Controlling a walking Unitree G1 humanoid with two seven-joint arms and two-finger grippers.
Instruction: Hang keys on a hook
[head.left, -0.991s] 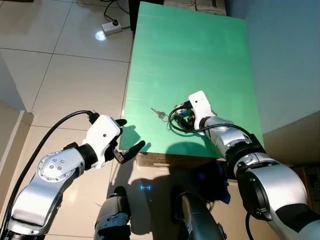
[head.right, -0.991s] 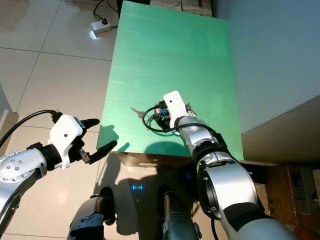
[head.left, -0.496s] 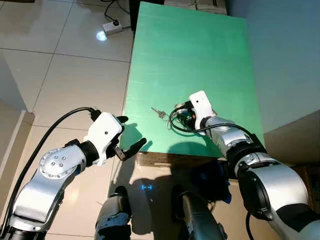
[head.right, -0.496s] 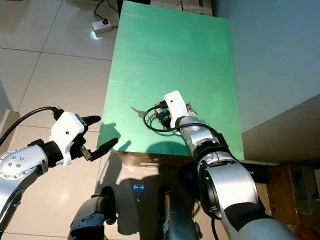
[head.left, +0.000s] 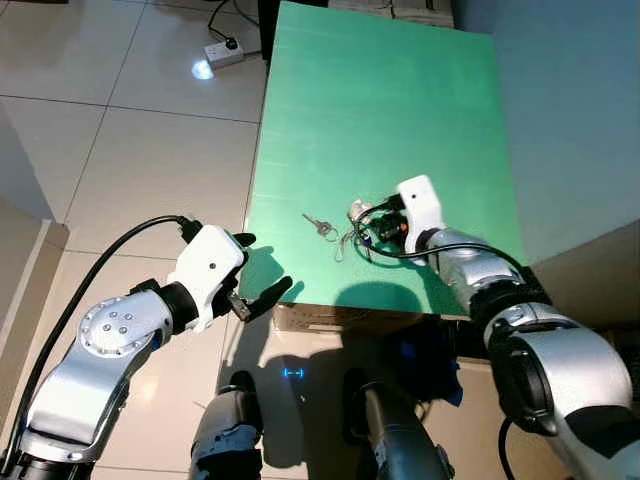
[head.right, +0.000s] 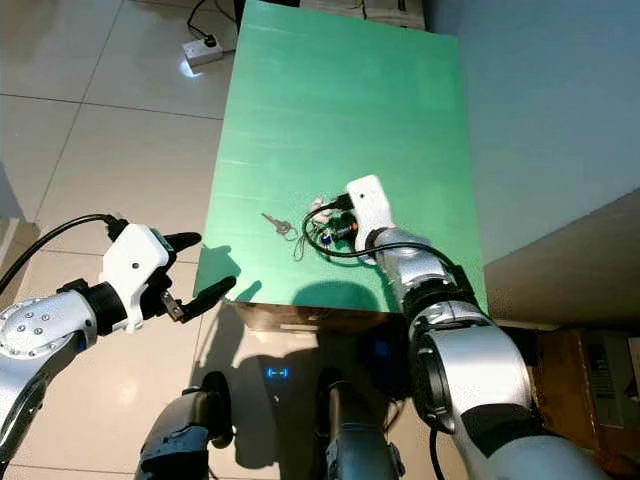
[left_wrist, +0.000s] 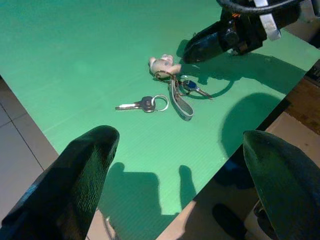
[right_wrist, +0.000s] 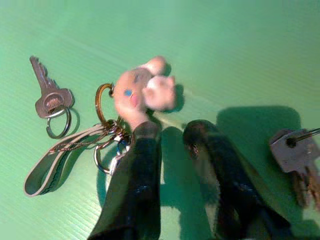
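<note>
Green table (head.left: 380, 110) | keys (right_wrist: 125, 115) near R claw (right_wrist: 167, 137) fingertips | claw parted

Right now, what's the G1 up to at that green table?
The right gripper is just above the green table, fingers slightly apart, right beside a key bunch with a pale pink figurine charm and grey strap but not gripping it. A single silver key on a ring lies apart from the bunch, and another small set of keys lies on the gripper's other side. The left gripper hangs open off the table's near edge.
</note>
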